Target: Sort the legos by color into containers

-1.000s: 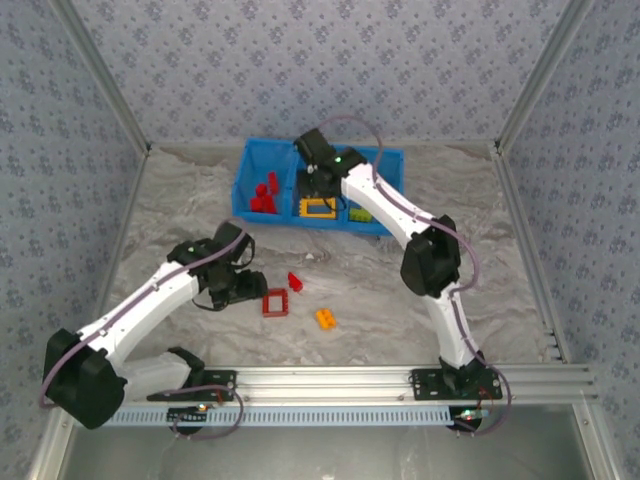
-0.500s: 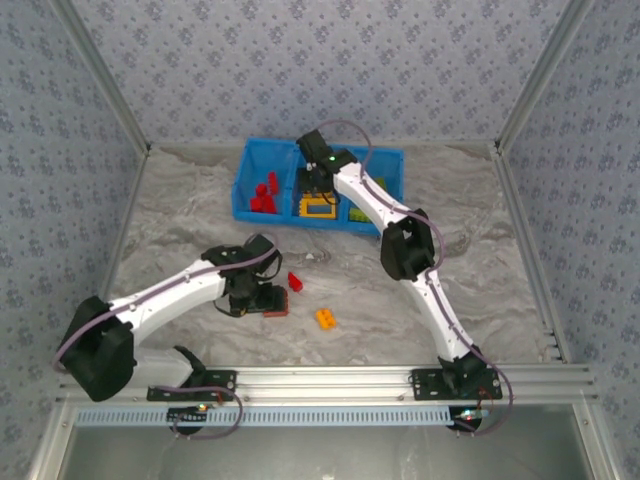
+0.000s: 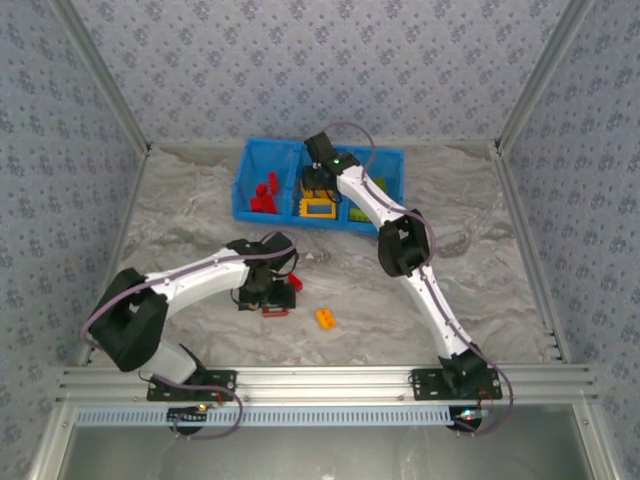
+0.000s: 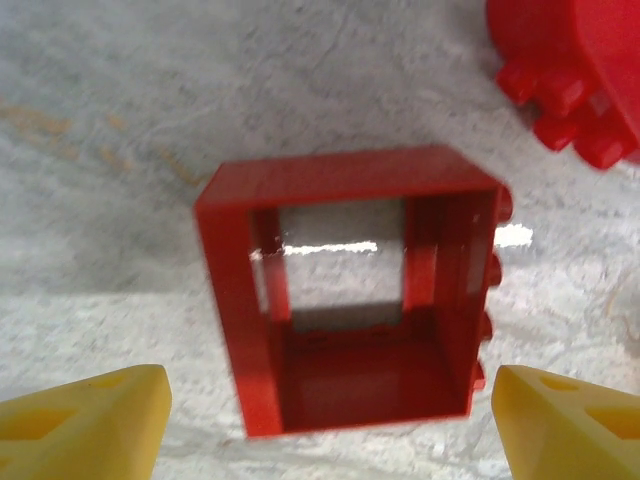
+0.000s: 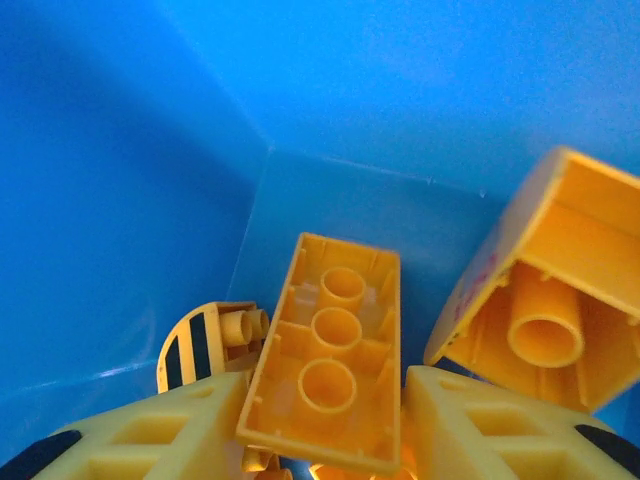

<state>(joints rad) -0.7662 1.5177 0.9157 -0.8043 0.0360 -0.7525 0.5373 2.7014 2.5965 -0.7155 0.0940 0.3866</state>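
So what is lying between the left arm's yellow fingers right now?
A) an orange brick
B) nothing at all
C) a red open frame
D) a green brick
C: the left wrist view shows the red open frame lying on the table between the left gripper's spread yellow fingers.

Your left gripper [image 4: 325,425] – open frame [image 4: 372,385] on table [image 4: 120,120], near end between fingertips, rest reaching ahead. Studded brick [image 4: 575,60] ahead-right of frame, apart from it. Top view: loose brick [image 3: 326,318] on table right of this gripper.

Your right gripper [image 5: 320,445] – down in bin [image 5: 120,200], middle compartment. Long brick [image 5: 325,365] between fingertips, running ahead. Hollow brick [image 5: 545,290] just right of it; small studded piece [image 5: 200,345] at its left edge. Compartment corner ahead.
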